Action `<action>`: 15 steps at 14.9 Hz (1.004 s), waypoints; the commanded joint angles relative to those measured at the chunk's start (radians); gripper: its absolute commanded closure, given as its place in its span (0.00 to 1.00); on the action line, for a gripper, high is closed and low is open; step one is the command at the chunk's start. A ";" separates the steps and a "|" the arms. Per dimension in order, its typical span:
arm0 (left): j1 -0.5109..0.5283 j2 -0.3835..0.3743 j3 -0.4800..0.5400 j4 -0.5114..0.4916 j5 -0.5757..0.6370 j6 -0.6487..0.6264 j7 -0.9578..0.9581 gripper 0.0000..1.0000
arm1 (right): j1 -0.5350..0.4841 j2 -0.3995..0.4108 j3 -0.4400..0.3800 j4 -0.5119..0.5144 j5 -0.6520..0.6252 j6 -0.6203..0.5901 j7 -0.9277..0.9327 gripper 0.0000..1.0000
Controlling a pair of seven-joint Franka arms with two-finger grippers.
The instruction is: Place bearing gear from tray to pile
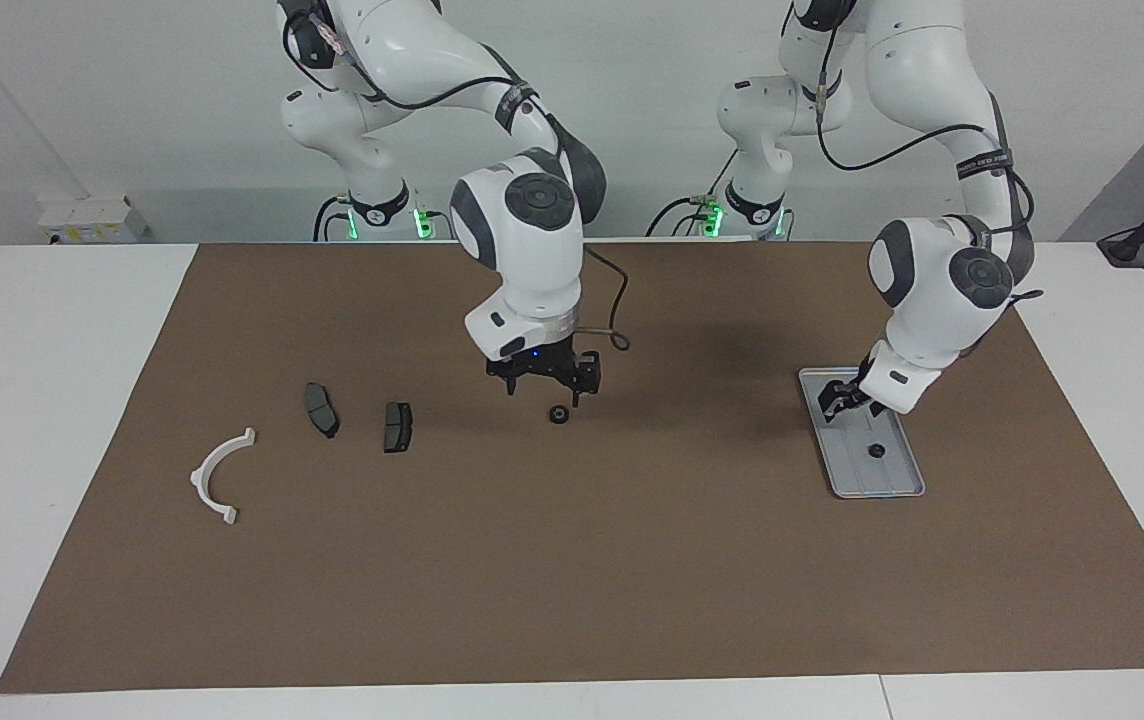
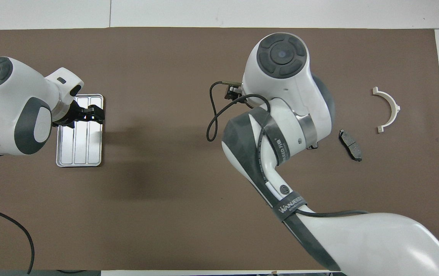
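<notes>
Black little bearing gear (image 1: 559, 414) sits on the brown mat just under the right gripper (image 1: 544, 383), jaws spread. Another black gear (image 1: 874, 451) lies in the ridged silver tray (image 1: 907, 486); left gripper (image 1: 841, 397) over it, jaws unclear
</notes>
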 commanded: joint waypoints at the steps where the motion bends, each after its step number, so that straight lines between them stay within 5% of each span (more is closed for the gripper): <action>1: 0.022 -0.035 -0.002 -0.045 0.069 0.034 0.047 0.33 | 0.006 -0.016 0.002 -0.068 0.017 0.064 0.005 0.01; 7: 0.060 0.011 -0.001 -0.040 0.089 0.146 0.001 0.33 | 0.010 -0.011 0.018 -0.221 0.017 0.218 -0.037 0.01; 15: 0.054 0.071 -0.002 -0.035 0.089 0.188 -0.068 0.42 | 0.007 -0.003 0.025 -0.251 0.019 0.230 -0.072 0.01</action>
